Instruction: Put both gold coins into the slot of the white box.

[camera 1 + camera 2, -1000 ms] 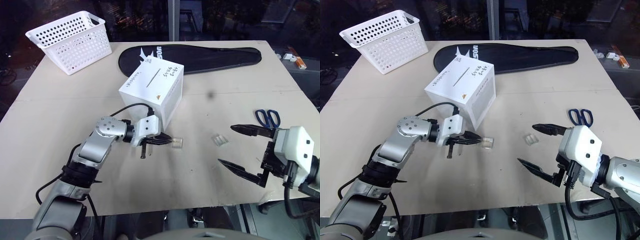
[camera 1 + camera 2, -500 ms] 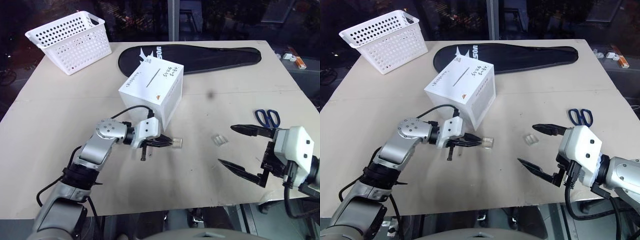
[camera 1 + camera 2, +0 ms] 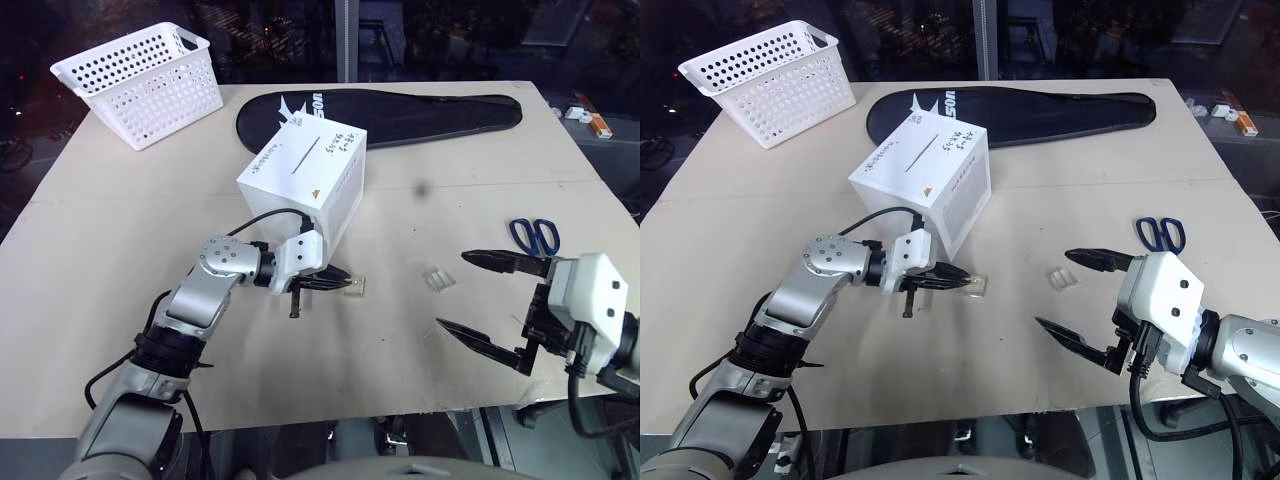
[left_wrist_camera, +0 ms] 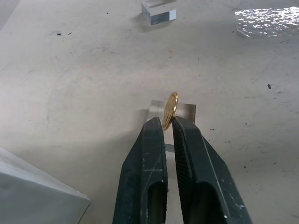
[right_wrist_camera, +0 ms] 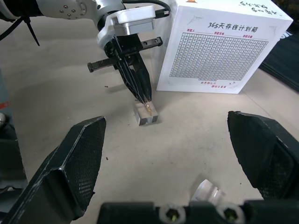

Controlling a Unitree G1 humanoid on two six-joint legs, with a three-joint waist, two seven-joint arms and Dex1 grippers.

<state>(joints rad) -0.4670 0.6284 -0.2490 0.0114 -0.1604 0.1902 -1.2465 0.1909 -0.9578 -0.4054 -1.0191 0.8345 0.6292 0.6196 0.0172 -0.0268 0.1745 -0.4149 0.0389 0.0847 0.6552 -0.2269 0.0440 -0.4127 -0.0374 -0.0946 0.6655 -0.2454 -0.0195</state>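
The white box (image 3: pixel 305 190) stands mid-table with its dark slot (image 3: pixel 301 160) running diagonally across the top. Just in front of it, my left gripper (image 3: pixel 345 285) is shut on a gold coin (image 4: pixel 170 109). The coin stands on edge in a small clear case (image 4: pixel 186 111) resting on the table. A second clear case (image 3: pixel 437 279) lies to the right, and I cannot tell whether it holds a coin. My right gripper (image 3: pixel 453 290) hovers wide open beside that case, with nothing between its fingers (image 5: pixel 70 163).
A white perforated basket (image 3: pixel 145 80) sits at the far left corner. A black racket bag (image 3: pixel 400 115) lies behind the box. Blue-handled scissors (image 3: pixel 535 237) lie at the right edge, beyond my right gripper.
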